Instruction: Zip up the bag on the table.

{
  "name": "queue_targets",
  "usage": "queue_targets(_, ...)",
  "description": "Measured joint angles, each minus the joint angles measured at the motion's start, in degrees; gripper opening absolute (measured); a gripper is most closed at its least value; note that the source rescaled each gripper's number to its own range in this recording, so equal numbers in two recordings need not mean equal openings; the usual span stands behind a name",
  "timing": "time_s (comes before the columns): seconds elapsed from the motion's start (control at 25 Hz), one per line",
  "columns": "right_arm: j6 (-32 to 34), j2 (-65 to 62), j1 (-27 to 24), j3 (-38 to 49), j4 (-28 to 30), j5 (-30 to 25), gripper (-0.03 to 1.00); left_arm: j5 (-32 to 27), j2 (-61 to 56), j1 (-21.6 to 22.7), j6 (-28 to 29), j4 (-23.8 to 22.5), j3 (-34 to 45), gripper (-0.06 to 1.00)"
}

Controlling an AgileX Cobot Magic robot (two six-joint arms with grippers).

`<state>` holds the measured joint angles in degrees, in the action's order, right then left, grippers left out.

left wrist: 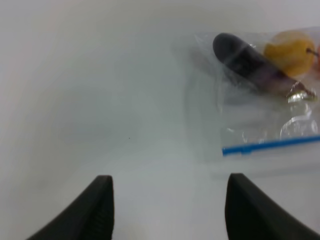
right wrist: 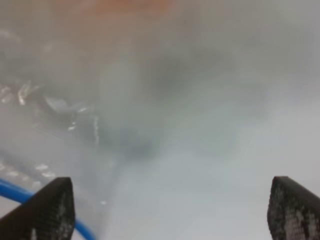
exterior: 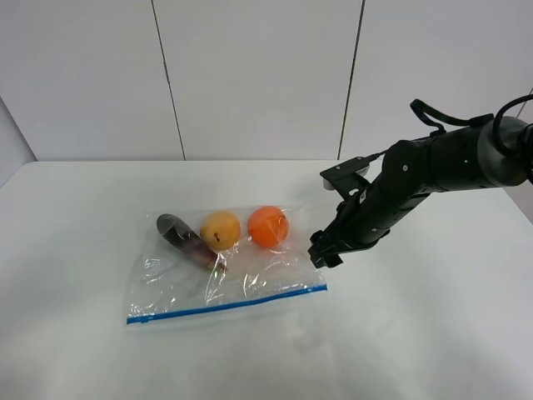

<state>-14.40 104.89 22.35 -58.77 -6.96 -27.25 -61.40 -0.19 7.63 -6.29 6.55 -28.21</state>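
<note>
**Q:** How does the bag (exterior: 221, 271) lie?

**A:** Flat on the white table (exterior: 75, 217), with its long axis running side to side in the high view. The blue zip strip (exterior: 225, 305) runs along its near edge, rising slightly rightward. The purple fruit (exterior: 183, 235), yellow fruit (exterior: 220, 229) and orange fruit (exterior: 268, 226) sit inside, toward its far edge.

**Q:** Grippers and setting?

**A:** The right gripper (exterior: 321, 253) is just beside the bag's right edge, jaws spread wide and empty. The left gripper (left wrist: 167, 202) is apart from the bag's left end, jaws parted and empty. A pale panelled wall (exterior: 258, 75) stands beyond the bag.

On the tabletop (exterior: 433, 350), a bag (exterior: 250, 279) holding three fruits (exterior: 221, 229) along its far side, zip strip (exterior: 225, 305) at its near edge, right arm (exterior: 391, 200) just beside its right side.
</note>
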Motion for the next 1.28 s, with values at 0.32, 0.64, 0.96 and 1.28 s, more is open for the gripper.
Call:
queue_targets(0.32,13.0,0.0,-8.1,0.0,11.0,-0.3,0.93,0.0,0.0,0.0,0.0,0.0,0.0,0.63)
queue_targets(0.64,14.4,0.0,-17.6,0.0,11.2,-0.6,0.93,0.0,0.0,0.0,0.0,0.0,0.0,0.63)
queue_targets(0.96,14.7,0.0,-28.0,0.0,11.3,-0.5,0.93,0.0,0.0,0.0,0.0,0.0,0.0,0.63)
queue_targets(1.28,14.8,0.0,-35.6,0.0,10.3,-0.2,0.93,0.0,0.0,0.0,0.0,0.0,0.0,0.63)
